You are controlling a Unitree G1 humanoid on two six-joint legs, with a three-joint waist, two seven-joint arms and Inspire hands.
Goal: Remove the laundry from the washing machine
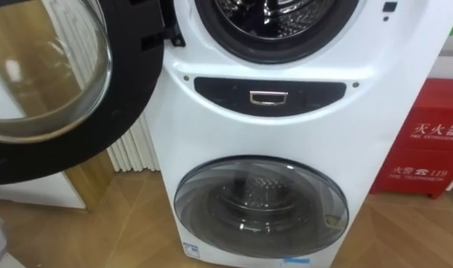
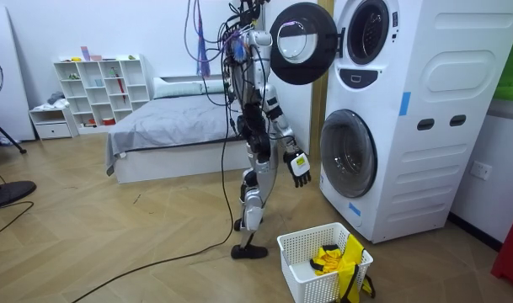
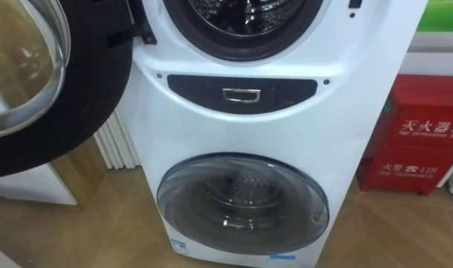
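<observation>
Yellow clothes (image 2: 330, 257) lie in the white basket (image 2: 300, 271) on the floor, near the robot's feet and left of the washing machine (image 1: 286, 126); the upper drum (image 1: 248, 11) shows bare metal; its door (image 1: 33, 89) stands swung out to the left; the lower door (image 1: 259, 208) is closed; the robot stands facing the machine, its right hand (image 2: 299, 166) hanging low, fingers slack and empty; a red cabinet (image 1: 427, 141) sits at right.
</observation>
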